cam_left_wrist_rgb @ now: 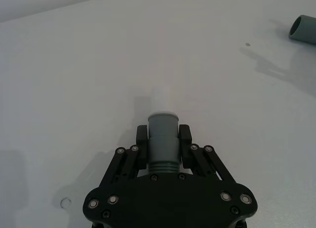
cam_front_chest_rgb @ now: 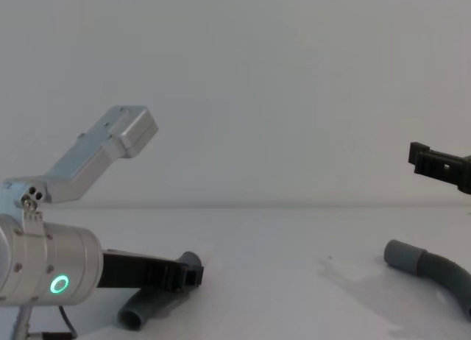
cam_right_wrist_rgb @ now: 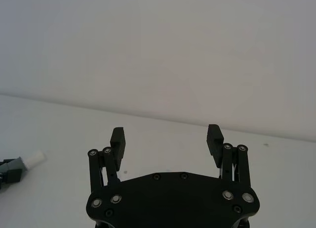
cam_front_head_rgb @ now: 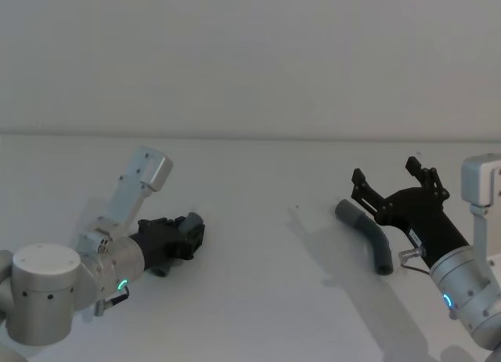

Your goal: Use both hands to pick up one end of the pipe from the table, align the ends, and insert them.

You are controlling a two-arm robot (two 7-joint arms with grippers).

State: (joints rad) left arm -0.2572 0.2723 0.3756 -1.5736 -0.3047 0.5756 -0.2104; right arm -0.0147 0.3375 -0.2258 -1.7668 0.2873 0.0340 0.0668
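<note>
My left gripper (cam_left_wrist_rgb: 163,134) is shut on the smooth cuff of one dark grey pipe piece (cam_left_wrist_rgb: 162,139), whose grey tip (cam_left_wrist_rgb: 161,97) sticks out past the fingers. In the chest view this pipe piece (cam_front_chest_rgb: 149,307) slopes down from the left gripper (cam_front_chest_rgb: 188,274) to the white table (cam_front_chest_rgb: 280,281). The other pipe piece (cam_front_head_rgb: 369,235), short and curved, lies on the table at the right. My right gripper (cam_front_head_rgb: 385,172) hovers open just above and behind it with nothing between its fingers (cam_right_wrist_rgb: 214,138). Its open cuff end (cam_left_wrist_rgb: 302,28) faces the left gripper.
The white table (cam_front_head_rgb: 258,268) stretches bare between the two arms, up to a plain pale wall behind. The left arm's silver wrist with its green ring (cam_front_chest_rgb: 59,284) sits low at the front left.
</note>
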